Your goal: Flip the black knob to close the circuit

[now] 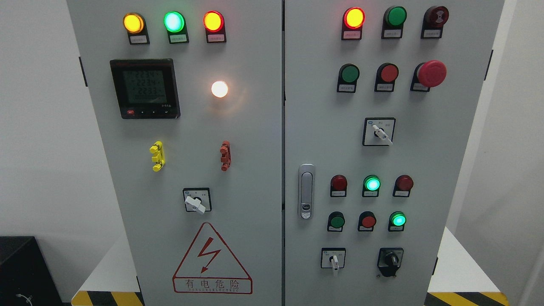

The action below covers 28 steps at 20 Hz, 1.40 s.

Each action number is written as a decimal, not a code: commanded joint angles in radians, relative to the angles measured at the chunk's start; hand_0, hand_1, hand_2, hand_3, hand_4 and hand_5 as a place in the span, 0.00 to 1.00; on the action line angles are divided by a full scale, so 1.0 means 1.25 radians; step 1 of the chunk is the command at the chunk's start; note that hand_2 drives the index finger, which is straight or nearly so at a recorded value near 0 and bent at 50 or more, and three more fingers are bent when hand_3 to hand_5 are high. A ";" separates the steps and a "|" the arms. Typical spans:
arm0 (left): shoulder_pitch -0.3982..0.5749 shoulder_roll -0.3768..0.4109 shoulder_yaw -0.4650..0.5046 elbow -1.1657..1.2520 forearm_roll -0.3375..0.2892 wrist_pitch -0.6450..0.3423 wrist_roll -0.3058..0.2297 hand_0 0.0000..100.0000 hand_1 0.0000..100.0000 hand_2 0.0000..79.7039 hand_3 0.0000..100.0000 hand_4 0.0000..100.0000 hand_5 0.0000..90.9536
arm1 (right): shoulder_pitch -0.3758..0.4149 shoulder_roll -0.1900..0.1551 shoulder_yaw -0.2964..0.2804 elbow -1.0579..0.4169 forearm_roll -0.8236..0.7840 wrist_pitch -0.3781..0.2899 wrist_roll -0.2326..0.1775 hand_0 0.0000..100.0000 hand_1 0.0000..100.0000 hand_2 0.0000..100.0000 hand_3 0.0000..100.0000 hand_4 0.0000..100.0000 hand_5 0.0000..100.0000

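The black knob [390, 261] is a rotary selector low on the right door of the grey electrical cabinet [255, 170], at the bottom right of the panel. Its handle points down and slightly left. Beside it to the left is a white selector switch [334, 260] with its lever pointing down. Neither robot hand shows anywhere in the head view.
The right door carries rows of red and green buttons, a lit green lamp [372, 183], a red emergency stop [431, 73] and a door handle [306, 191]. The left door has a meter [144, 88], lit lamps and a warning triangle [211, 260]. A black box [19, 267] stands at the lower left.
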 commanded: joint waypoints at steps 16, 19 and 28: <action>0.017 0.000 0.000 0.000 0.000 0.000 0.000 0.12 0.56 0.00 0.00 0.00 0.00 | 0.151 -0.028 0.119 -0.373 0.096 -0.128 -0.241 0.00 0.25 0.20 0.23 0.12 0.00; 0.017 0.000 0.000 0.000 0.000 0.000 0.000 0.12 0.56 0.00 0.00 0.00 0.00 | 0.181 -0.045 0.115 -0.500 0.199 -0.115 -0.287 0.00 0.25 0.32 0.41 0.31 0.04; 0.017 0.000 0.000 0.000 0.000 0.000 0.000 0.12 0.56 0.00 0.00 0.00 0.00 | 0.230 -0.073 0.008 -0.794 0.470 -0.058 -0.317 0.00 0.21 0.52 0.73 0.60 0.38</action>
